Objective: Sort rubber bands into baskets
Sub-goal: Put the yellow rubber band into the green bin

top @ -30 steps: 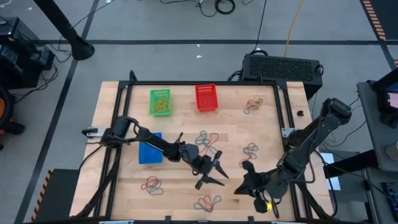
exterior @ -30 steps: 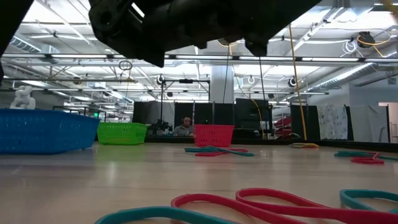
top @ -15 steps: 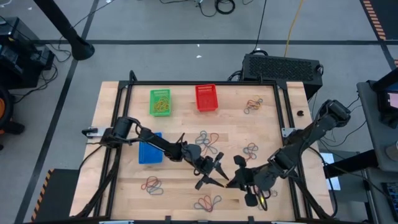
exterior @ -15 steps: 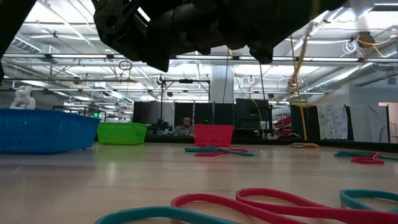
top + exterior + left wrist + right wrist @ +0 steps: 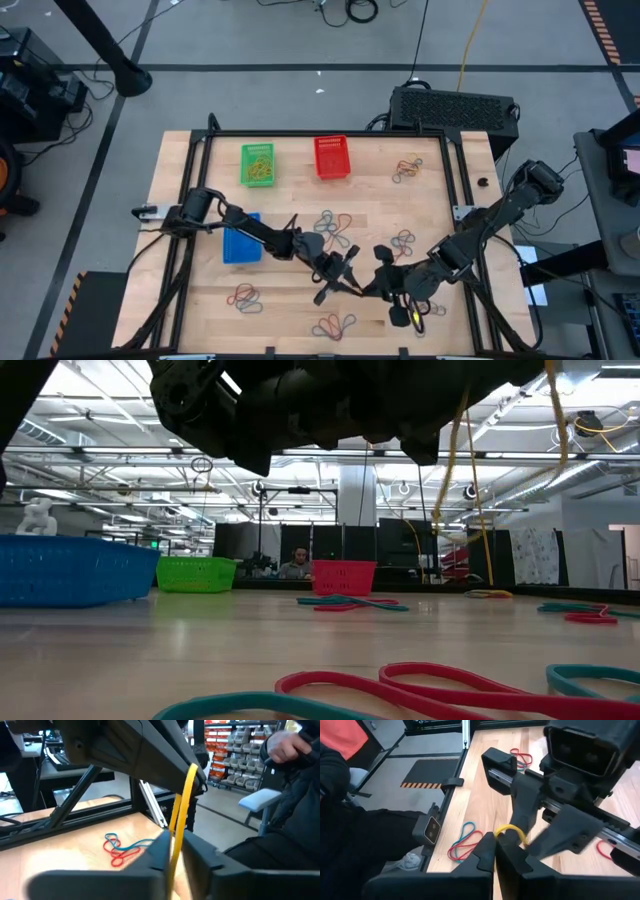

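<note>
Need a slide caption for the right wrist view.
Both end effectors pinch one yellow rubber band between them, above the wooden table.

Pale wooden table top [image 5: 420, 210] framed by black metal rails [image 5: 330, 133]. Grey concrete floor [image 5: 250, 90] around it, crossed by dark seam lines and loose black cables [image 5: 350, 10]. Black ventilated box [image 5: 455, 106] against the table's far edge. Orange-and-black hazard striping [image 5: 603, 22] at the floor's far right corner. Beyond the table, a large hall: white ceiling trusses with strip lighting [image 5: 120, 460], a central white column [image 5: 352, 495], dark partitions [image 5: 400, 545] along the back. One person seated at the back [image 5: 295, 565]. Shelving with storage bins [image 5: 235, 750] in the left wrist view, plus a grey chair [image 5: 260, 799].
</note>
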